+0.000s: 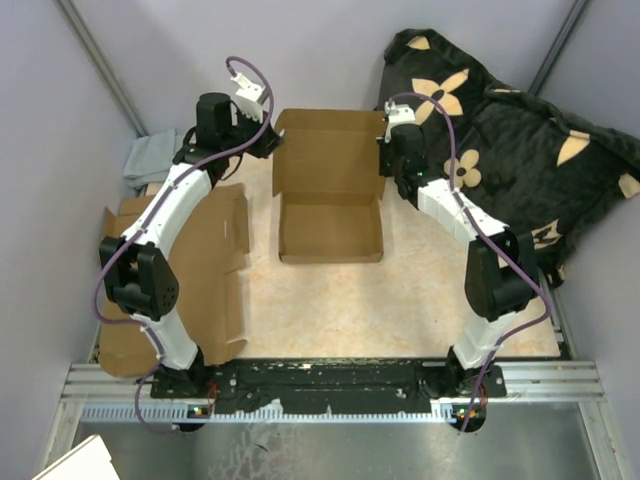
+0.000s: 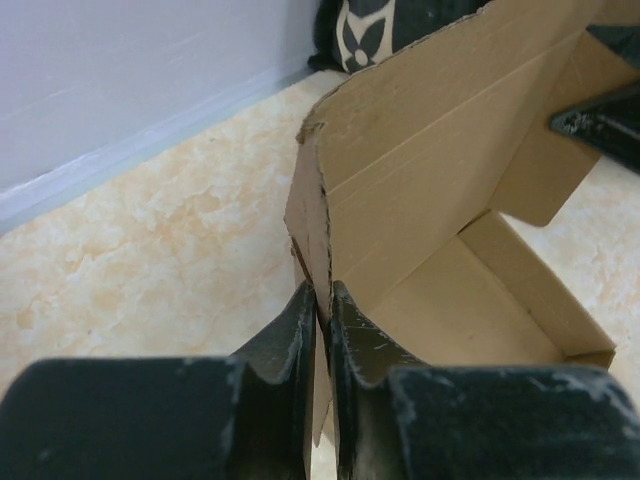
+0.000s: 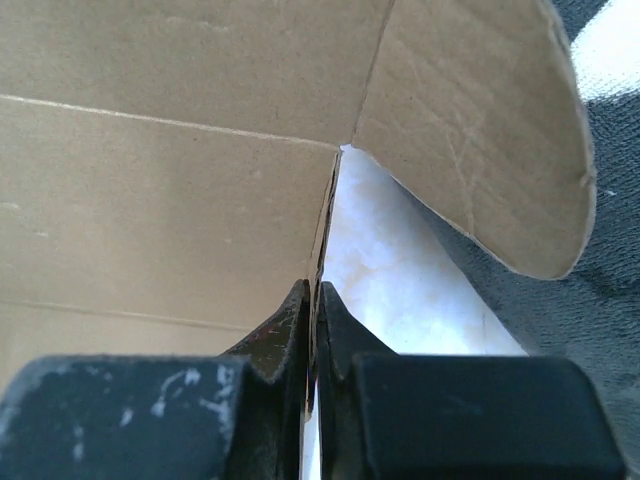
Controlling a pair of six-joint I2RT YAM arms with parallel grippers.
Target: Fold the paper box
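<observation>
The brown paper box (image 1: 330, 225) lies in the middle of the table, its tray toward me and its lid panel (image 1: 328, 150) lifted at the far side. My left gripper (image 1: 272, 140) is shut on the lid's left side flap; in the left wrist view the cardboard edge (image 2: 318, 215) runs down between the closed fingers of that gripper (image 2: 322, 300). My right gripper (image 1: 383, 150) is shut on the lid's right edge. In the right wrist view the thin card (image 3: 170, 180) sits pinched in that gripper (image 3: 312, 295), with a rounded flap (image 3: 480, 130) to its right.
A flat unfolded cardboard sheet (image 1: 215, 270) lies under the left arm. A grey cloth (image 1: 150, 160) sits at the far left. A black cushion with tan flowers (image 1: 520, 140) fills the far right corner. The metal rail (image 1: 330, 385) runs along the near edge.
</observation>
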